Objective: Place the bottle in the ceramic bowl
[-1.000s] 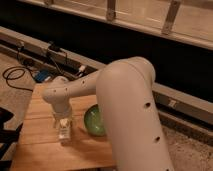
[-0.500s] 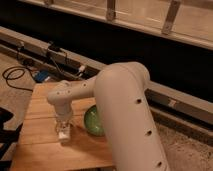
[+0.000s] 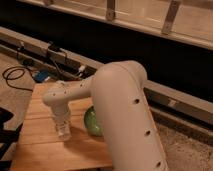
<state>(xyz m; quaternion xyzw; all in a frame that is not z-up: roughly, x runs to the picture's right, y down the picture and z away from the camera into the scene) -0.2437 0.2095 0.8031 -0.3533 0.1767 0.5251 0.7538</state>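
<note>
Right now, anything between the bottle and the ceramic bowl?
Nothing visible. The bottle stands under the gripper on the wooden table, with bare wood between it and the ceramic bowl. The arm hides part of the bowl.

clear bottle (image 3: 63, 131) upright under gripper (image 3: 62, 121), just beside grn ceramic bowl (image 3: 90, 123)

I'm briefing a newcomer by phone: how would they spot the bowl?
Find the wooden table under the big white arm. The bowl sits on it, half hidden behind the arm, beside the gripper and bottle. It is the only round, glossy green thing.
</note>
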